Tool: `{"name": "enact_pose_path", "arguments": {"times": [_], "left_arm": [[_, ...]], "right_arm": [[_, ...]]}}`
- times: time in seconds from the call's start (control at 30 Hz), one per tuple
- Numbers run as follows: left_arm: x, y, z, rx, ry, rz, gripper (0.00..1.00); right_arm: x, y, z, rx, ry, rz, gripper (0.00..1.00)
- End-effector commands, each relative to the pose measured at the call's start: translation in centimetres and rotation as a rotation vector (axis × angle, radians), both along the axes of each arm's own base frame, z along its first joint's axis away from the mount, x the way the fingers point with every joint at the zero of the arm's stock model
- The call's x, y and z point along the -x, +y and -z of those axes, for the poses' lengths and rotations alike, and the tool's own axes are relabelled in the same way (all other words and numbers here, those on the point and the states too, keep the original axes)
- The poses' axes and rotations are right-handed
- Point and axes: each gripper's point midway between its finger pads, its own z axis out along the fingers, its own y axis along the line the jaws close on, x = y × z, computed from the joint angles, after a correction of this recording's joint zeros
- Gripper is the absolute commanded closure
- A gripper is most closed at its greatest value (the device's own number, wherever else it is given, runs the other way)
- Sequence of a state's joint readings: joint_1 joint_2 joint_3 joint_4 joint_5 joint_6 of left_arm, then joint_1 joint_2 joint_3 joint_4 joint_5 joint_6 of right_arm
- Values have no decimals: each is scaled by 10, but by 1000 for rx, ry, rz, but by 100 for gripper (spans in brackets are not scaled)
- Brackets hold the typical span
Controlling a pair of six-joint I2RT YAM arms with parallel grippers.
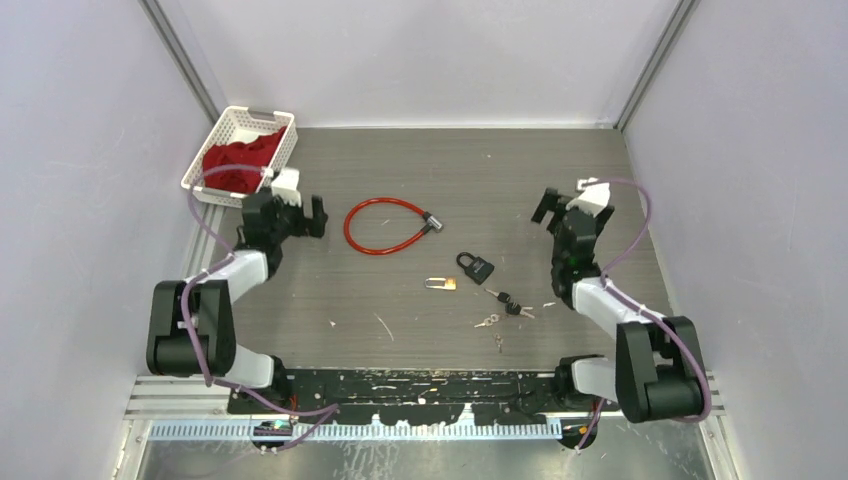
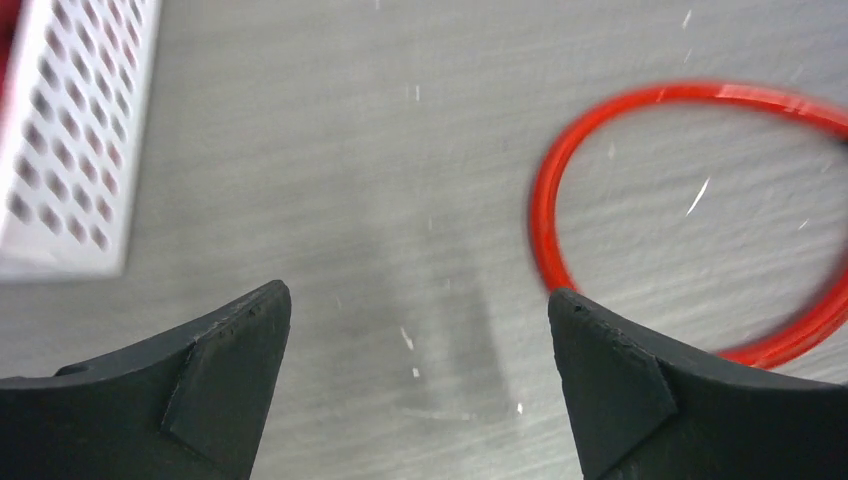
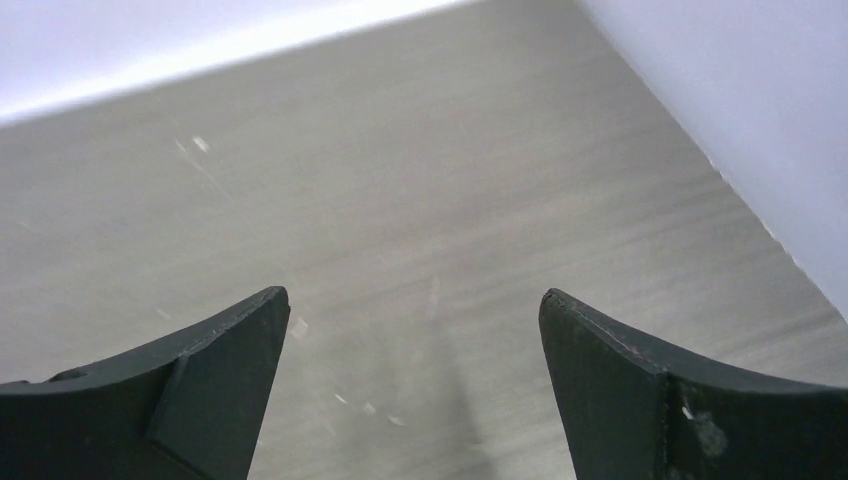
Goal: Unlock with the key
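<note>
A small black padlock (image 1: 476, 266) lies shut on the grey table near the middle. Just right of it is a bunch of black-headed keys (image 1: 510, 302), and a smaller silver key set (image 1: 488, 322) lies nearer the front. A brass piece (image 1: 440, 283) sits left of the padlock. My left gripper (image 1: 308, 215) (image 2: 420, 300) hovers open over bare table, left of a red cable lock (image 1: 385, 226) (image 2: 541, 212). At the right my right gripper (image 1: 566, 200) (image 3: 412, 297) stands open, facing the far right corner, with nothing between its fingers. Padlock and keys are out of both wrist views.
A white perforated basket (image 1: 226, 128) (image 2: 70, 140) holding red pieces stands at the back left, close behind the left arm. Pale walls (image 3: 740, 110) enclose the table on three sides. Small scraps dot the table's front.
</note>
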State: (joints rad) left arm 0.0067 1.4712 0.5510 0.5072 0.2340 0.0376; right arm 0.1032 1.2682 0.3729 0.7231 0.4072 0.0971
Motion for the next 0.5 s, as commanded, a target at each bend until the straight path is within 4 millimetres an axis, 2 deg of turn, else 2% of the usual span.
{"name": "enact_pose_path", "arguments": {"times": [0.0, 0.03, 0.1, 0.17, 0.3, 0.33, 0.4, 0.47], "left_arm": [[9, -13, -41, -11, 113, 117, 1], [11, -16, -45, -10, 129, 134, 1], [15, -19, -56, -2, 150, 160, 1], [21, -25, -63, 11, 176, 195, 1], [28, -32, -71, 53, 216, 215, 1], [30, -35, -74, 63, 223, 230, 1], [33, -37, -75, 68, 246, 246, 1], [37, -40, -76, 69, 271, 267, 1]], "right_arm": [[-8, 17, -32, -191, 46, -5, 0], [-3, 21, -28, -253, 96, 4, 0], [-1, 45, -35, -320, 135, -109, 0], [10, 64, -33, -380, 177, -189, 0], [45, 85, -6, -366, 330, -212, 0], [56, 99, 2, -344, 371, -243, 0], [76, 119, 16, -311, 423, -294, 4], [90, 128, 25, -308, 442, -307, 12]]}}
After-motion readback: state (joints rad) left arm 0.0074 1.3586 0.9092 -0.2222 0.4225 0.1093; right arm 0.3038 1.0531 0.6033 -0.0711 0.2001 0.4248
